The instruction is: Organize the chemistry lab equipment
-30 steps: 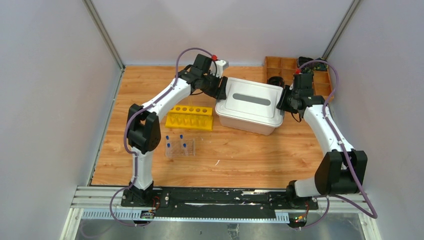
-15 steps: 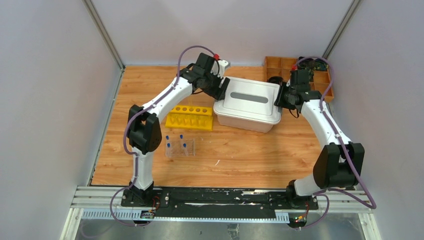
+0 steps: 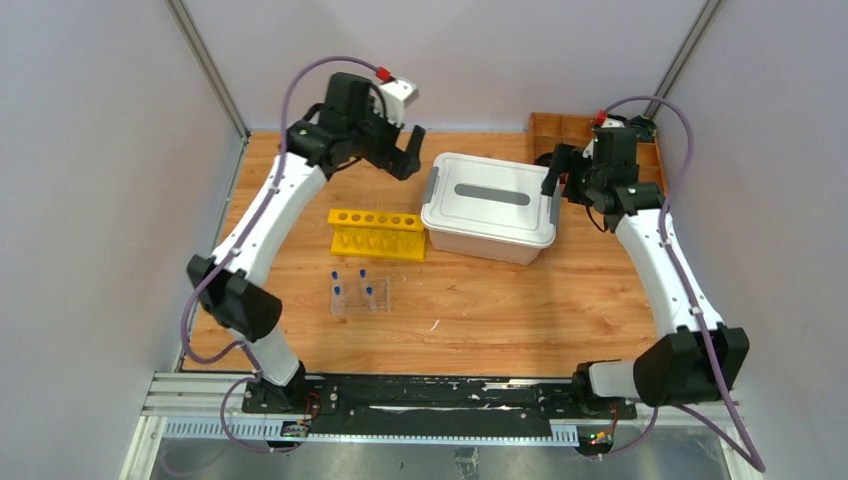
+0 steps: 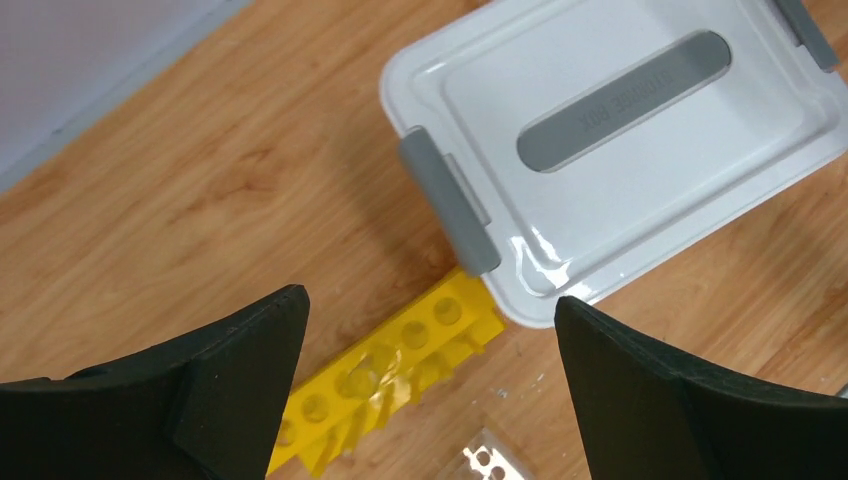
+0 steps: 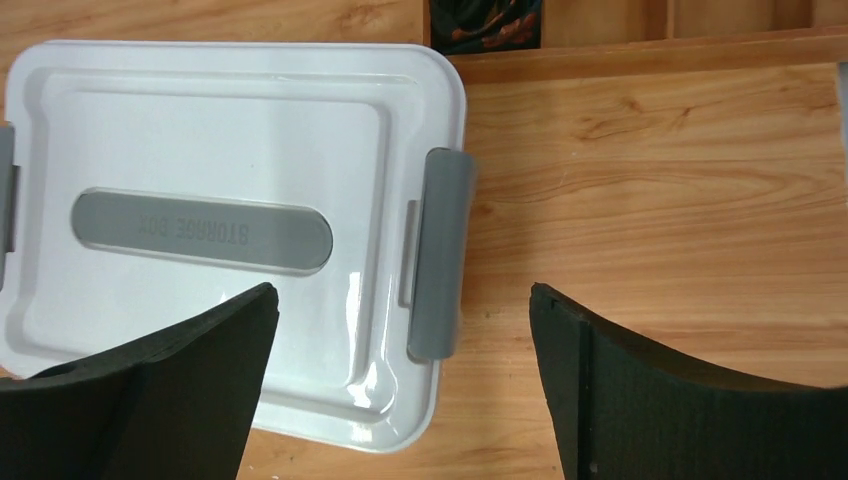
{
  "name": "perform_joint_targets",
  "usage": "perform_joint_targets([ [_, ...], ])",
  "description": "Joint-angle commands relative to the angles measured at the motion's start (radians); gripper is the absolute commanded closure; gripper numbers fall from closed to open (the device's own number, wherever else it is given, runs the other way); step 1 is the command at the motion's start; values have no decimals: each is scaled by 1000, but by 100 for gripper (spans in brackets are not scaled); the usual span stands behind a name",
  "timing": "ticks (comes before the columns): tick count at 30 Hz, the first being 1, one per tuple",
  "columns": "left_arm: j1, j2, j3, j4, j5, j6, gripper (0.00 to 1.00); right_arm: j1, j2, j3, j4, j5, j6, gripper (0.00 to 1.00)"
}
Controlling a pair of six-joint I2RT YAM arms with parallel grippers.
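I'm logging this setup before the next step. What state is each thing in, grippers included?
Left gripper: open, empty.
Right gripper: open, empty.
Storage box: lid on.
Blue-capped tubes: capped, upright in the clear rack.
Yellow rack: upright, holes look empty.

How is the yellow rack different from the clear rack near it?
The yellow rack is opaque and longer; the clear rack is see-through and shorter. The yellow rack's holes look empty; the clear rack holds blue-capped tubes. The yellow rack sits beside the tub; the clear rack stands alone. Both stand on the table.
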Motion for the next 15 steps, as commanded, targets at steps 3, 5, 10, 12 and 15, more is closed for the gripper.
perform_joint_targets([
  [3,151,-274,-121,-35,-52,45,0,13,-183,-86,-32,148,4,1],
  [5,216,-367,-233,-32,-77,48,0,13,-244,-175,-11,217,11,0],
  [10,419,-594,-577,81,-77,87,0,13,-442,-502,199,369,-36,0],
  [12,494,-675,-727,157,-62,113,0,13,-514,-633,301,415,-43,0],
  [15,567,-768,-945,289,-35,136,0,13,-571,-797,425,459,-39,0],
])
